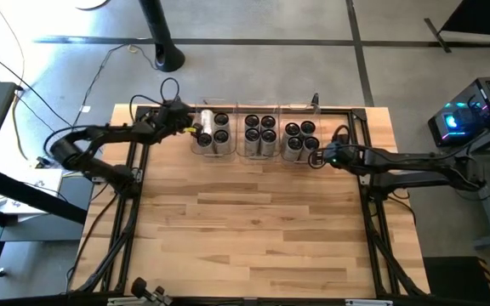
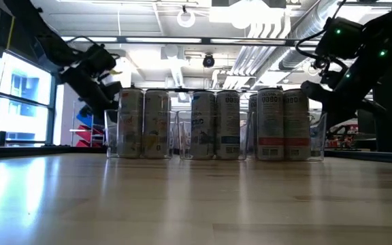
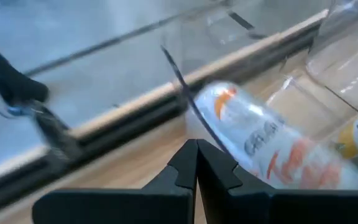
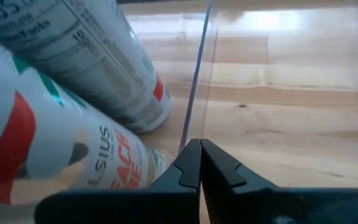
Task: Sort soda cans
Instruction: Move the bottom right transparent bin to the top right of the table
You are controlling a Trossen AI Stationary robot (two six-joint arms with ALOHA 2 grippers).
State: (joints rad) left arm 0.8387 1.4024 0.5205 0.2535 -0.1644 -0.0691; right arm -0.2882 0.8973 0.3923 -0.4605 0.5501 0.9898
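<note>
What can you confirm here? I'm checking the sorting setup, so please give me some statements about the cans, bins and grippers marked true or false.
1. The soda cans stand inside three clear bins at the far edge of the table. True.
2. The left gripper is open wide. False: its fingers are shut together.
3. The right gripper is shut and sits just outside the right bin's clear wall. True.
4. Several cans stand loose in the middle of the table. False: every can seen is in a bin.
5. The right gripper holds a can. False: its fingers are closed on nothing.
</note>
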